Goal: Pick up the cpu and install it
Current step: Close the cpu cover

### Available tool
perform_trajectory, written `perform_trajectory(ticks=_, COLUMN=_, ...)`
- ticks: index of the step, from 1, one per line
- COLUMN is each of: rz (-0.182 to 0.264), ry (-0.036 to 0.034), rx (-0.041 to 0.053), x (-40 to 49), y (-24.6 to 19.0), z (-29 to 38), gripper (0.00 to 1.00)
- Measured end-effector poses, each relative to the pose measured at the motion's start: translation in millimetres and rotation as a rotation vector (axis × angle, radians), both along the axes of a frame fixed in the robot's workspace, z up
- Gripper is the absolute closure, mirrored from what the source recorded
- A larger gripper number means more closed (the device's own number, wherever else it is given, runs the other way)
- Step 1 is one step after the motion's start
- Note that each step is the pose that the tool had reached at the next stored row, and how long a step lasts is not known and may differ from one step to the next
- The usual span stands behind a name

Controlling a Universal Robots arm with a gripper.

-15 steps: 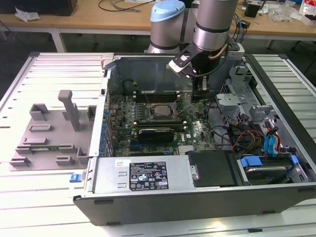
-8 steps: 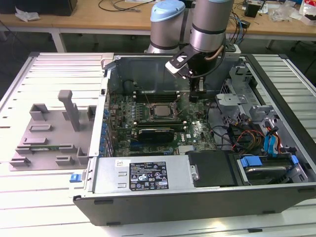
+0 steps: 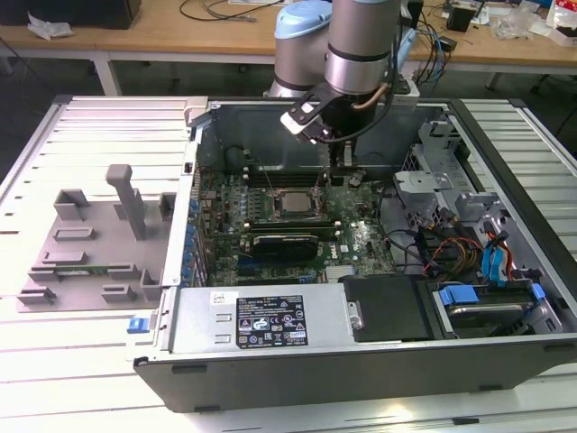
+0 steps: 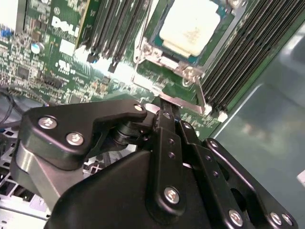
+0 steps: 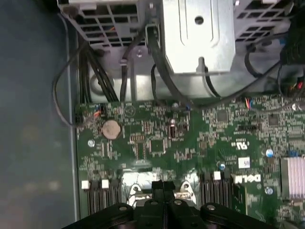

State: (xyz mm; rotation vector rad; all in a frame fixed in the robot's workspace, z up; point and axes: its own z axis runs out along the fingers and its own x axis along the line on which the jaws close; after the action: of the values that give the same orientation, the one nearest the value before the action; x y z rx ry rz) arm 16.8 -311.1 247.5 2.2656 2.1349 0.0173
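Cpu (image 3: 293, 203) seated in socket frame (image 4: 148, 51), centre of exterior view. Gripper (image 4: 165, 109) hovers just beside frame edge, pincer apparently closed, empty. Risk: tip drifting down, gouging motherboard (image 3: 361, 239), bending frame.

Exterior view overlooks the open case (image 3: 361, 383); both wrist views closely face its motherboard (image 5: 190, 138) (image 4: 28, 57).

One cpu (image 4: 190, 28), one gripper (image 5: 162, 187), one motherboard (image 5: 190, 143)
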Motion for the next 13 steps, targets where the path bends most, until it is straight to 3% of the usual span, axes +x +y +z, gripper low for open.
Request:
perform_trajectory(ticks=9, rz=-0.002, ry=-0.0104, rx=0.0019, x=-28.9, y=0.0, z=0.0, gripper=0.89)
perform_trajectory(ticks=13, rz=-0.003, ry=-0.0114, rx=0.002, x=-32.8, y=0.0, z=0.0, gripper=0.89)
